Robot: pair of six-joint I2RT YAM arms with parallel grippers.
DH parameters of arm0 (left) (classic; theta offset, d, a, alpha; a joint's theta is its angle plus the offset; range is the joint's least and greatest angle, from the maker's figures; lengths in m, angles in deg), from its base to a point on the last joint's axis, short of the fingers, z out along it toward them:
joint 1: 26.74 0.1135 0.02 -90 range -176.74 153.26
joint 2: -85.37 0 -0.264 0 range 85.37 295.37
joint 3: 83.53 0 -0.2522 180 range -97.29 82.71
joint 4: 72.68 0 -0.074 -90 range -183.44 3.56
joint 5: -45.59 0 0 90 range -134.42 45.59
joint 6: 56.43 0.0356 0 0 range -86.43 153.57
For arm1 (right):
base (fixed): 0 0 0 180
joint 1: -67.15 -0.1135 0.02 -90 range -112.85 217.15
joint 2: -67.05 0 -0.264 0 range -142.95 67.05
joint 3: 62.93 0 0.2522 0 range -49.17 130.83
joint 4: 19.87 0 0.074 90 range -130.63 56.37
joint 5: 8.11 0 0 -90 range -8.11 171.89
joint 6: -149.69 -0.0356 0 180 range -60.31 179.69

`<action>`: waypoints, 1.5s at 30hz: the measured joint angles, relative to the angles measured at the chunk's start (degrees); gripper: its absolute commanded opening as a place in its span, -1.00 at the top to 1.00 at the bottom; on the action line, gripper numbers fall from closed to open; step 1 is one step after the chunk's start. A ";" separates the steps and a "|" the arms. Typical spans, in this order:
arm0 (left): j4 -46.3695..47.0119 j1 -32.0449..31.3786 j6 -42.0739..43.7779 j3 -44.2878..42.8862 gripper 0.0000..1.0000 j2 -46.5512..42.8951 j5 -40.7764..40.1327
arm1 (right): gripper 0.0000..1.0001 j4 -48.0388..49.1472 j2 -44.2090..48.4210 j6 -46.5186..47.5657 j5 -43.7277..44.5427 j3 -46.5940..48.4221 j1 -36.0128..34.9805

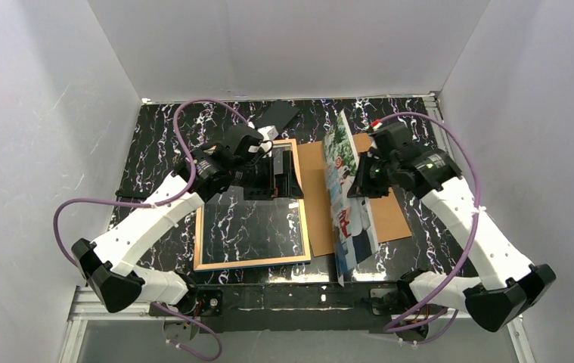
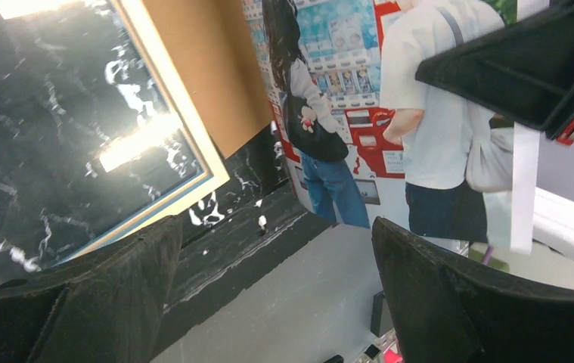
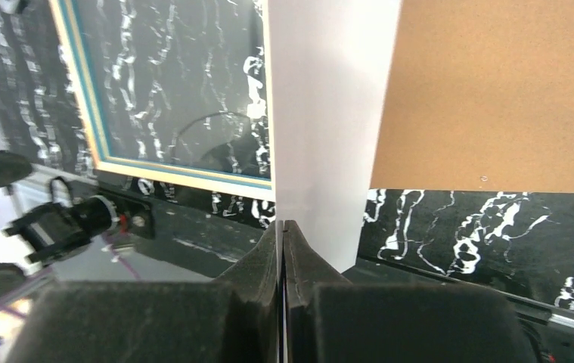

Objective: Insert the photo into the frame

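Observation:
The frame (image 1: 253, 262) lies flat on the black marble table, left of centre, tan wood face up with its glass pane showing the table. It also shows in the left wrist view (image 2: 185, 151) and the right wrist view (image 3: 170, 170). My right gripper (image 1: 363, 178) (image 3: 283, 227) is shut on the photo (image 1: 348, 227), holding it on edge to the right of the frame. The photo's printed side faces the left wrist camera (image 2: 359, 113); its white back (image 3: 329, 113) faces the right one. My left gripper (image 1: 276, 178) (image 2: 272, 249) is open and empty over the frame's right edge.
The brown backing board (image 1: 318, 197) lies flat between the frame and the photo, partly under the photo, and shows in the wrist views (image 2: 208, 68) (image 3: 495, 91). A small black slab (image 1: 277, 115) lies at the back. White walls enclose the table on three sides.

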 measured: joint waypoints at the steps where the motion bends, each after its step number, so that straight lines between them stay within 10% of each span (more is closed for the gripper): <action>1: -1.49 0.00 -0.70 -0.61 -0.95 0.00 -1.14 | 0.83 0.02 -0.57 -0.68 2.01 -0.04 -1.99; 13: -7.48 8.31 -9.68 11.82 -0.96 -9.81 -6.86 | -0.17 6.49 -10.71 -7.15 9.88 -1.05 -16.90; 29: 31.50 17.16 -19.02 39.78 -0.96 -12.85 6.64 | -0.25 17.90 -16.90 -10.54 1.95 -3.80 -19.93; 45: 25.94 17.16 -12.07 33.90 -0.90 0.20 10.10 | -0.65 18.23 -17.05 -8.24 4.11 -7.96 -16.26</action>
